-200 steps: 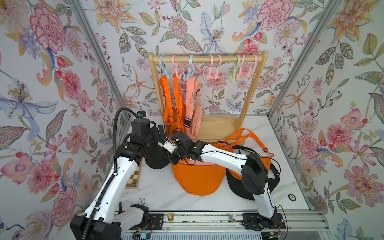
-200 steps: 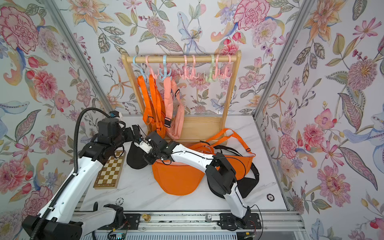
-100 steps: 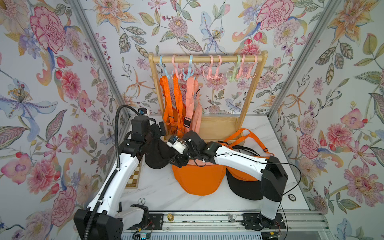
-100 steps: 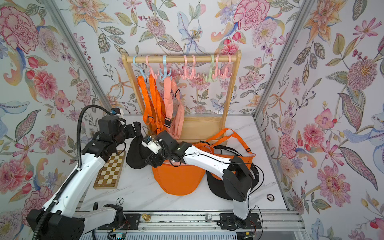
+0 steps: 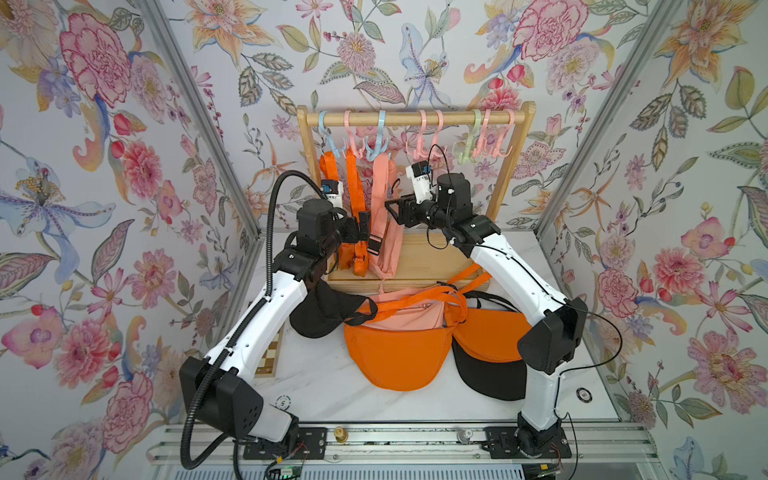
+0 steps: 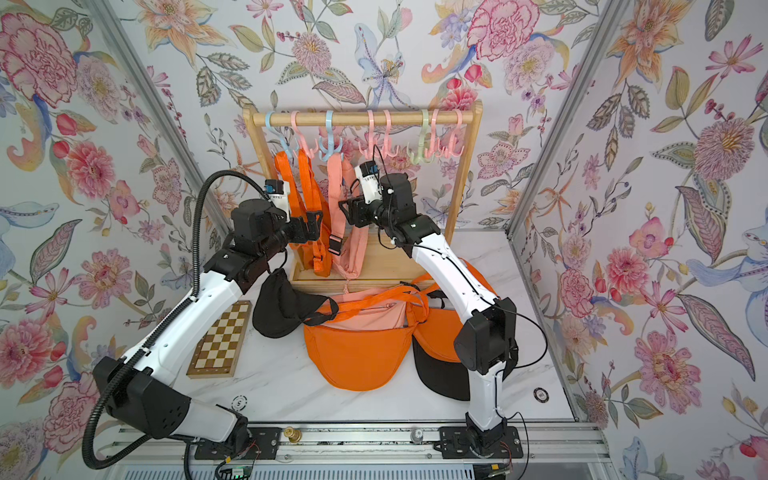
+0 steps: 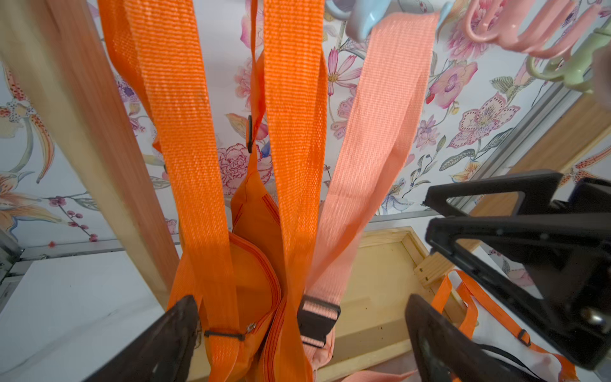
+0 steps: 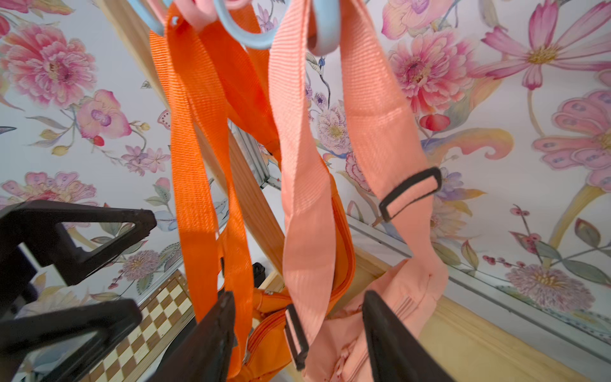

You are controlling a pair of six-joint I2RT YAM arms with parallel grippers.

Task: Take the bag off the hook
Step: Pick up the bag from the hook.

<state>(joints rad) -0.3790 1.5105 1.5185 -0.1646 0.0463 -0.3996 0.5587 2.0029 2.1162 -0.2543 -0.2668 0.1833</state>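
Hovering at the rack, the left gripper point(image 5: 362, 222) has its jaws spread wide and empty, aimed at the straps of the bright orange fabric bag point(image 5: 356, 253). The right gripper point(image 5: 394, 211) faces it, jaws parted and gripping nothing. In the right wrist view the salmon-pink fabric bag point(image 5: 384, 245) has a strap showing between that gripper's fingers point(image 8: 211, 344), unpinched.

Both bags still hang side by side, orange left and salmon right, from pastel plastic hooks point(image 5: 380, 129) on the wooden rail point(image 5: 415, 119) at the far side. By my read, no lift-off has begun for either one. Nearer, a loose heap of bags point(image 5: 399, 357) in orange, salmon and black already lies on the white marble tabletop point(image 5: 324, 390).

Which hanging bag is the target? Can't tell, though the salmon one sits between both grippers. How each strap loops over its hook is tiny in both top views and cut off in the wrist views. The left arm covers most of the checkered board point(image 6: 220, 340) in a top view.
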